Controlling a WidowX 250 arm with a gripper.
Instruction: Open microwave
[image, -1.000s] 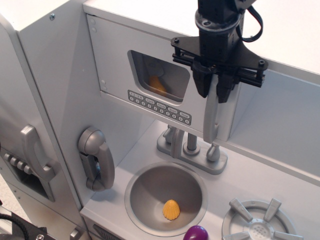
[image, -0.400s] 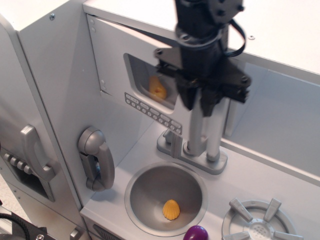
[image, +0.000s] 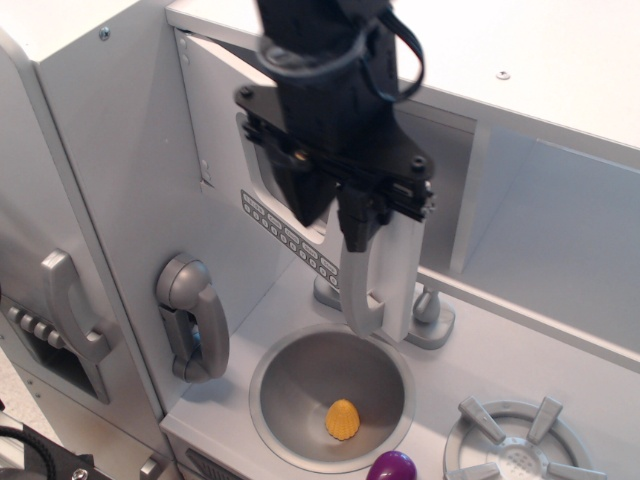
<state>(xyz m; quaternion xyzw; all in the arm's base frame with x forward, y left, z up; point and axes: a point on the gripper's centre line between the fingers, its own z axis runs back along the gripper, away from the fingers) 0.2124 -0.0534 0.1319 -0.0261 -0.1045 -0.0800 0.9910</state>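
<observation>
The grey microwave door (image: 225, 150) is swung out to the left, well open. Its button strip (image: 290, 240) runs along the lower edge and its window is hidden behind my arm. The long silver-grey handle (image: 360, 290) hangs at the door's free edge, over the sink. My black gripper (image: 345, 205) is shut on the top of this handle. The open microwave compartment (image: 560, 230) shows behind as a pale grey cavity.
A grey toy telephone handset (image: 195, 320) hangs on the left wall. A round sink (image: 290, 385) holds a yellow item (image: 343, 420). A faucet base (image: 435, 325) is behind it, a burner (image: 520, 445) at right, a purple object (image: 393, 467) at the front edge.
My gripper has moved left and toward the front with the handle, swinging the door from nearly closed to well open. The compartment's inside now shows.
</observation>
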